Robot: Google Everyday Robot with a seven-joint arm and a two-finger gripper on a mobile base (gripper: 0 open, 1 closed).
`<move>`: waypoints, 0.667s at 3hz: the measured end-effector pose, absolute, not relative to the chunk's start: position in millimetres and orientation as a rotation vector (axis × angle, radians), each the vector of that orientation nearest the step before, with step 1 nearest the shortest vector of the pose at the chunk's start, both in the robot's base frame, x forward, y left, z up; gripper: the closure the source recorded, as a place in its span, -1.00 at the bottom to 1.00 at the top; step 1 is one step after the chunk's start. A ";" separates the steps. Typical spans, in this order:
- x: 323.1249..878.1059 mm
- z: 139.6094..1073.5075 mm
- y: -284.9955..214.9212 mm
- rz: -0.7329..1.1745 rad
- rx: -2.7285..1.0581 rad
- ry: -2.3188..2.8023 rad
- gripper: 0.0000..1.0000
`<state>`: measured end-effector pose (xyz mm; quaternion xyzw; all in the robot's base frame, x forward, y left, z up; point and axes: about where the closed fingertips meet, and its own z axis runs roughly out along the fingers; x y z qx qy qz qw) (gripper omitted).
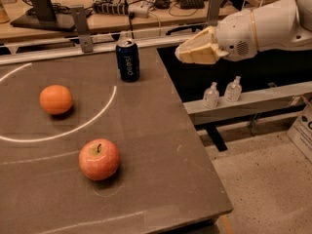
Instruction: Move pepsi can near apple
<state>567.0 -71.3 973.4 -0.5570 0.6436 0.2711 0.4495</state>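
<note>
Fig.: pepsi can (127, 60) is standing upright nr table's (161, 140) far edge, well apart from apple (99, 159) nr front edge; gripper (189, 52) is hovering beyond right edge, empty, closed; can prob. light, rigid, slick, so grasp mid-body.

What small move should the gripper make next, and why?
Probably shift the gripper sideways toward the pepsi can. The gripper hangs beyond the side edge of the table, apart from the can, which stands upright near the far edge, well away from the apple.
</note>
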 end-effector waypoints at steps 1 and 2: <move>566.5 973.5 -68.3 0.674 -1.382 1.589 1.00; 566.5 973.5 -68.2 0.674 -1.382 1.589 1.00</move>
